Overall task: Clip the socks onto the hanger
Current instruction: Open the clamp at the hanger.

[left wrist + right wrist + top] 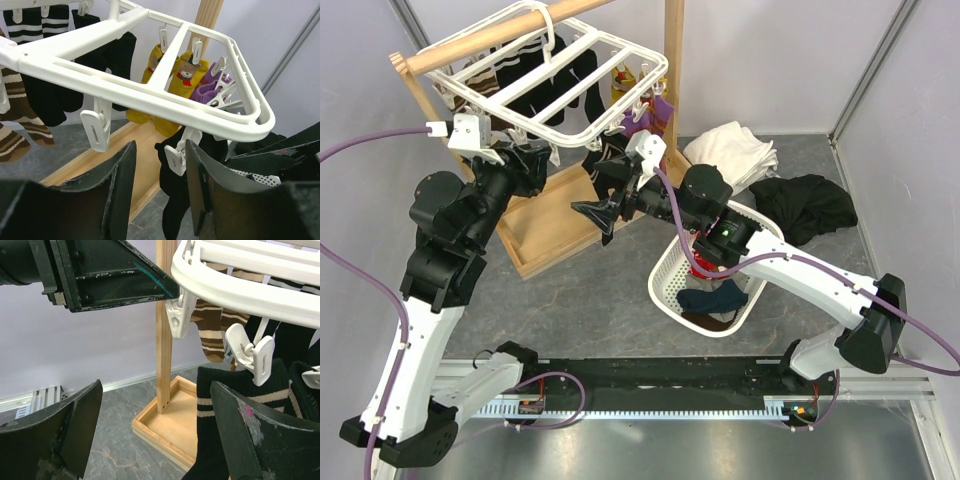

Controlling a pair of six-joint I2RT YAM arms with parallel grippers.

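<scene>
The white slatted hanger point(560, 80) hangs from the wooden stand's bar, with black, brown-striped, yellow and purple socks clipped to it. My left gripper point(535, 162) is open and empty just under the hanger's near rail point(150, 95). A white peg point(175, 159) dangles between its fingers, close to the right one. My right gripper point(605, 190) is open wide and empty below the hanger's corner point(250, 290), beside a black white-striped sock point(220, 440) on a peg point(255, 360). The red pair and the grey pair show in the white basket, partly under the right arm.
The wooden stand's post point(164, 365) rises from its tray base point(550, 230). A white lattice basket point(670, 275) holding dark items stands under the right arm. A white cloth point(735, 150) and a black cloth point(810, 205) lie at the back right.
</scene>
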